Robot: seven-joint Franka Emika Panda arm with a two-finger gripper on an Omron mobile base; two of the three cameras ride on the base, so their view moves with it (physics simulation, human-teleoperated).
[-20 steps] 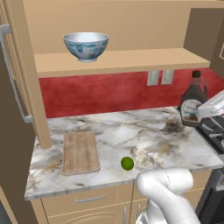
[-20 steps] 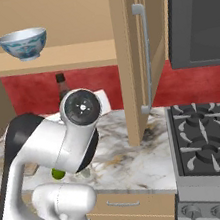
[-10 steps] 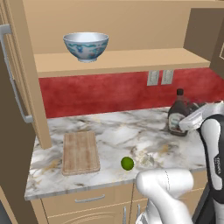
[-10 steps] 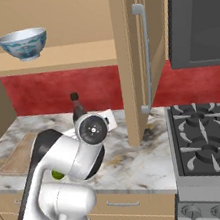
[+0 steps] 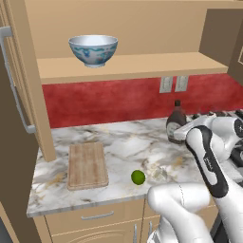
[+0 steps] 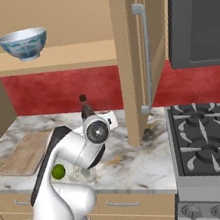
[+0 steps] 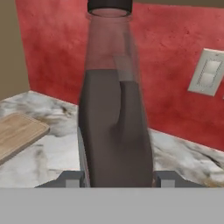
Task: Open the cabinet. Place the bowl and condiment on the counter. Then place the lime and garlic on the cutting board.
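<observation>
Marble counter (image 5: 118, 142) under red backsplash (image 5: 104, 99); hand (image 7: 117, 177) pinching condiment (image 7: 114, 127); cabinet (image 5: 19, 109) open.

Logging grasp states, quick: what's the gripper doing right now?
Gripper: closed on the condiment, the bottle sitting between its fingers just above the counter.

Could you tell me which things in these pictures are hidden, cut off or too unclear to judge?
- Syrup bottle: whether its base touches the counter is cut off at the bottom of the hand view; the arm covers it in the right base view.
- Hand: fingertips cut off; grip on the bottle unconfirmed.
- Garlic: pale, blends with marble in the left base view.
</observation>
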